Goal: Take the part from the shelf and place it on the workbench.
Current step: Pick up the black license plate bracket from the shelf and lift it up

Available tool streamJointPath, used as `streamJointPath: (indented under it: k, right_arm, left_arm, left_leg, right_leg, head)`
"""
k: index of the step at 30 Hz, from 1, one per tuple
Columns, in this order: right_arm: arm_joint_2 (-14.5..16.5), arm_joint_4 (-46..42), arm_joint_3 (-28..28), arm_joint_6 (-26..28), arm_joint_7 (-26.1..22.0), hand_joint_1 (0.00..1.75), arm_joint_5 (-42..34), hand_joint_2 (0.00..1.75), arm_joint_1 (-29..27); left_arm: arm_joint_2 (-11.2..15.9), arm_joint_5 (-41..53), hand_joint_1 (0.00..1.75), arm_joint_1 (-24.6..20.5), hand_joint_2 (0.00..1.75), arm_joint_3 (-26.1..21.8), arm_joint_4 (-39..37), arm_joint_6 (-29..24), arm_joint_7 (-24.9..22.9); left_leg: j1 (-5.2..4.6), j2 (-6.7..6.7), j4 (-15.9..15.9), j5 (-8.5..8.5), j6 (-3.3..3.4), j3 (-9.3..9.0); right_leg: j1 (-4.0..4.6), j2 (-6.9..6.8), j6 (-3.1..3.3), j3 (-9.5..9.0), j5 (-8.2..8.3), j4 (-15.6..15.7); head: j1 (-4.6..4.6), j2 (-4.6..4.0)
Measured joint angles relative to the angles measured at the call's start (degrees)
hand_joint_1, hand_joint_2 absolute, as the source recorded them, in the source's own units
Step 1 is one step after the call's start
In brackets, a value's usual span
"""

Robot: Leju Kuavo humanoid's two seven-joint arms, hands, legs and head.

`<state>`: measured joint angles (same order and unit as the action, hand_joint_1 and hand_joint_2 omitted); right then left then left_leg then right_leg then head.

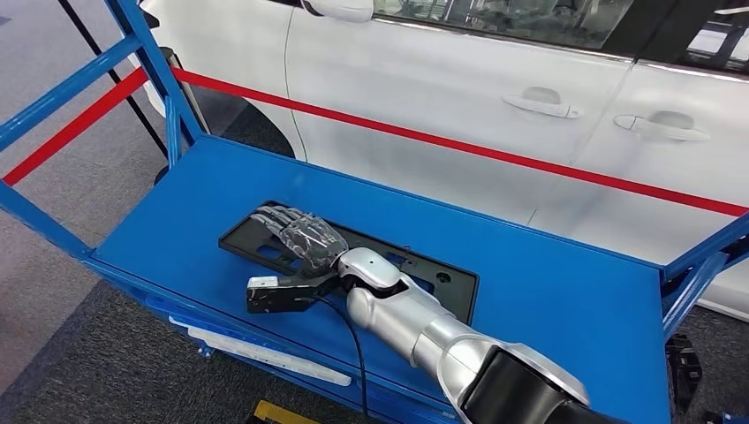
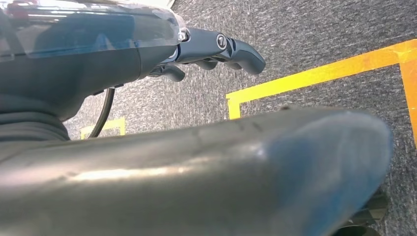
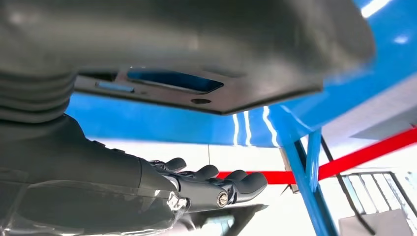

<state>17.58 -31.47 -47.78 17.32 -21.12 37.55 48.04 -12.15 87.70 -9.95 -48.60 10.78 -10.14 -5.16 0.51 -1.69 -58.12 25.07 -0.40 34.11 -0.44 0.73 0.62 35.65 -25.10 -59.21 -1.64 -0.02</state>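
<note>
Right hand [image 1: 300, 237]: fingers spread flat, hovering over my flat black plastic part [image 1: 442, 284], gripping nothing.
Part: lies mid-surface on the blue metal shelf [image 1: 565, 309].
Left hand [image 2: 216, 49]: fingers open, empty, above grey carpet [image 2: 319, 29].

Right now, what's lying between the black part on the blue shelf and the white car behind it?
In the head view, just bare blue shelf surface, then the red bar, between the black part and the white car.
</note>
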Motion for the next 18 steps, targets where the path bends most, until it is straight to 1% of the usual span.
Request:
streamJointPath:
  k: [2, 5, 10, 18]
  right_arm:
    - [0.2, 0.0, 1.8, -0.8, -1.5, 0.0, -2.0, 1.75, -0.4]
    - [0.3, 0.0, 3.5, -1.0, -2.9, 0.0, -3.0, 1.75, -0.7]
    - [0.4, 0.0, 4.6, -0.9, -3.2, 0.0, -3.2, 1.75, -1.1]
    - [0.5, 0.0, 5.0, -0.8, -3.2, 0.0, -3.2, 1.75, -1.3]
  left_arm:
    - [0.0, -0.1, 0.0, -0.1, 0.0, 0.0, 0.0, 0.0, 0.0]
    - [0.0, -0.1, 0.0, -0.2, 0.0, 0.0, 0.0, 0.2, 0.0]
    - [0.1, -0.1, 0.0, -0.4, 0.0, 0.0, 0.0, 0.2, -0.1]
    - [0.1, -0.1, 0.0, -0.4, 0.0, 0.0, 0.0, 0.2, -0.1]
  left_leg:
    - [0.0, 0.0, 0.0, 0.0, 0.0, 0.0]
    - [0.0, 0.0, 0.0, 0.0, 0.0, 0.0]
    - [0.0, 0.0, 0.0, 0.0, 0.0, 0.0]
    - [0.0, 0.0, 0.0, 0.0, 0.0, 0.0]
  right_leg:
    - [0.0, 0.01, 0.0, 0.0, 0.0, 0.0]
    - [0.0, 0.0, 0.0, 0.0, 0.0, 0.0]
    - [0.0, 0.0, 0.0, 0.0, 0.0, 0.0]
    - [0.0, 0.0, 0.0, 0.0, 0.0, 0.0]
  head:
    - [0.0, 0.0]
    - [0.0, 0.0]
    - [0.0, 0.0]
    - [0.0, 0.0]
